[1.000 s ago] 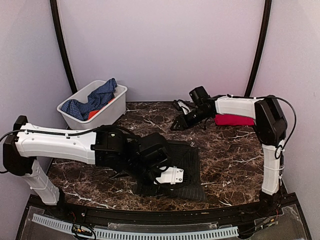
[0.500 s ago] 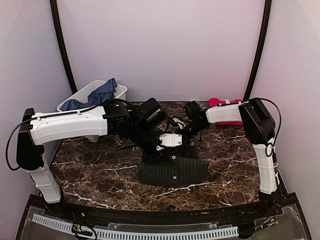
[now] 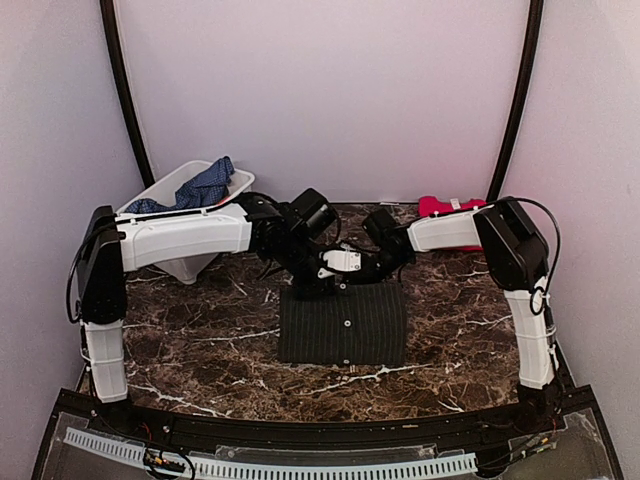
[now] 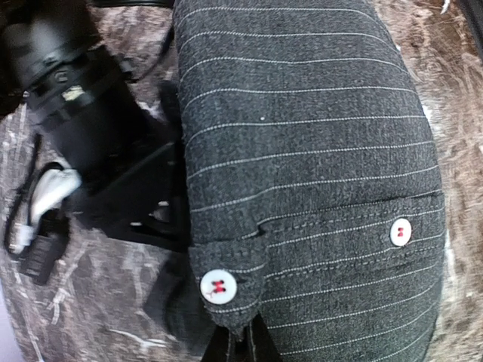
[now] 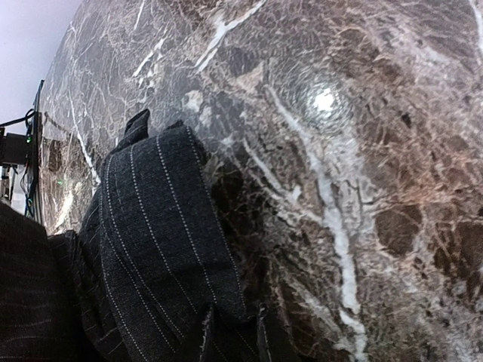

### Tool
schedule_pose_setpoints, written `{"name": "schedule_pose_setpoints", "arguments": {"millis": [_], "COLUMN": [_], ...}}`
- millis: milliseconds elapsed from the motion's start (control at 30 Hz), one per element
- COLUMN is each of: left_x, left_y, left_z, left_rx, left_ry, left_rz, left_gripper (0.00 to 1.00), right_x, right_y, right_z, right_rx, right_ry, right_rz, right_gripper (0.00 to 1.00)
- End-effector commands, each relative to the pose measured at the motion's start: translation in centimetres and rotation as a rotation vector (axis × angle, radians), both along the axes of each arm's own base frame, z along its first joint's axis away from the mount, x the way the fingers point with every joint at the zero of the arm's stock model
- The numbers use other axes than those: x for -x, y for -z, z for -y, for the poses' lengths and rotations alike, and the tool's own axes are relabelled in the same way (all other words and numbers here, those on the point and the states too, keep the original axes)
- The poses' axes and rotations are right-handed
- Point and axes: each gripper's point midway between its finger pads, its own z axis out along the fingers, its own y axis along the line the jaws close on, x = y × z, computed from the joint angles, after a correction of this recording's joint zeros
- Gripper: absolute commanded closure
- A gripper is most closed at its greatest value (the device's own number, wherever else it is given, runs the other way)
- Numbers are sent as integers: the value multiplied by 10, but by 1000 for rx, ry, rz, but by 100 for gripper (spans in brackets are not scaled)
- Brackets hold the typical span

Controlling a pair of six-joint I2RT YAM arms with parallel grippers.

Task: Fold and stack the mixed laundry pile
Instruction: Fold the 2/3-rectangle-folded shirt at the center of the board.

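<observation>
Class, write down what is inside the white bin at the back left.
A blue checked garment heaps over the rim of the white bin. Anything beneath it is hidden by the cloth, the wall and the left arm.

So the desk (image 3: 200, 340) is dark brown marble with white veins all over it. Pretty much dead centre is a charcoal pinstriped shirt (image 3: 343, 325), folded into a rectangle with a white button showing on top. There's a red cloth (image 3: 440, 206) at the back right, and a white bin (image 3: 165, 190) sits at the back left, both well apart from the shirt.
</observation>
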Motion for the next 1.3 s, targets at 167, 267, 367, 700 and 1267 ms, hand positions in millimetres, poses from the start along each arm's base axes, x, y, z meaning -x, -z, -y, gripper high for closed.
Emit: {"name": "schedule_pose_setpoints", "arguments": {"millis": [167, 267, 367, 700, 1267], "left_x": [-61, -78, -88, -121, -113], "left_y": [-1, 7, 28, 41, -48], "left_z": [9, 10, 3, -3, -79], "left_rx": [54, 82, 65, 94, 487], "left_ry": [36, 26, 10, -84, -829], "left_rz": [203, 270, 322, 432, -97], "left_gripper": [93, 92, 92, 80, 42], "right_x": [20, 15, -1, -81, -5], "right_y": [2, -2, -14, -66, -105], "right_z": [-2, -1, 8, 89, 136], "right_rx": [-10, -5, -1, 67, -127], "right_ry": [-51, -42, 10, 312, 497], "right_rz": [-67, -58, -34, 121, 21], "right_gripper": [84, 82, 75, 54, 41]}}
